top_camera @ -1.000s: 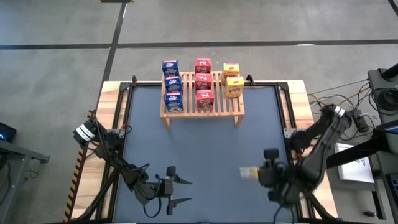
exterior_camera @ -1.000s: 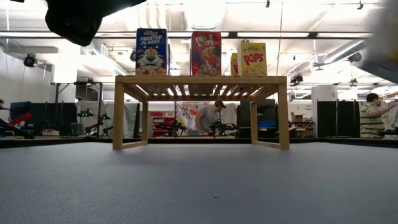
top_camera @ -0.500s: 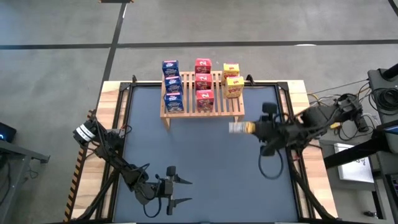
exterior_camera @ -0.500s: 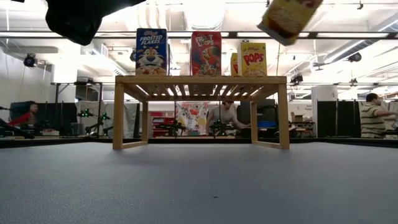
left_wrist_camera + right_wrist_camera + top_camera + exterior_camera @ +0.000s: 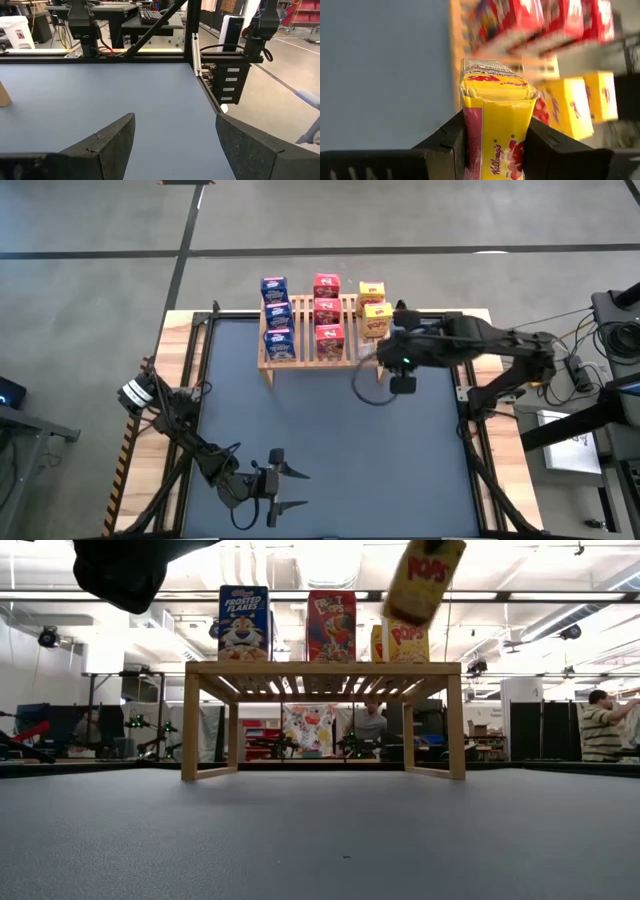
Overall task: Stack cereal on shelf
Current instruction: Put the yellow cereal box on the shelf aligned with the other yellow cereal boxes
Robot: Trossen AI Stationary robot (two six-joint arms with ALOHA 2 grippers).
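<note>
The wooden slatted rack [image 5: 325, 348] stands at the table's far middle. On it stand three blue boxes [image 5: 276, 315], three red boxes [image 5: 326, 310] and two yellow boxes [image 5: 373, 306], in three rows. My right gripper [image 5: 382, 356] is over the rack's near right corner, shut on a third yellow box [image 5: 424, 578], which shows tilted above the rack's right end [image 5: 440, 667] in the low view. My left gripper [image 5: 283, 486] waits open over the table's near left part, touching nothing. My right gripper pinches the yellow box [image 5: 497, 125] between its two fingers [image 5: 451, 140], one on each of two opposite sides, at the end nearer the wrist. The box's free end [image 5: 492, 75] points away from the wrist. The box is lifted clear and tilted, above the rack's top.
Bare dark table mat [image 5: 320, 440] stretches from the rack to the near edge. The rack's near right slats [image 5: 372, 350] lie under my right gripper. People and workbenches [image 5: 600, 725] show in the room beyond the table.
My right gripper has carried the yellow box from the table's near right part toward the far edge and the left, up to the rack's near right corner. The box has stayed lifted and now hangs tilted above the rack's right end. My left arm has kept still.
</note>
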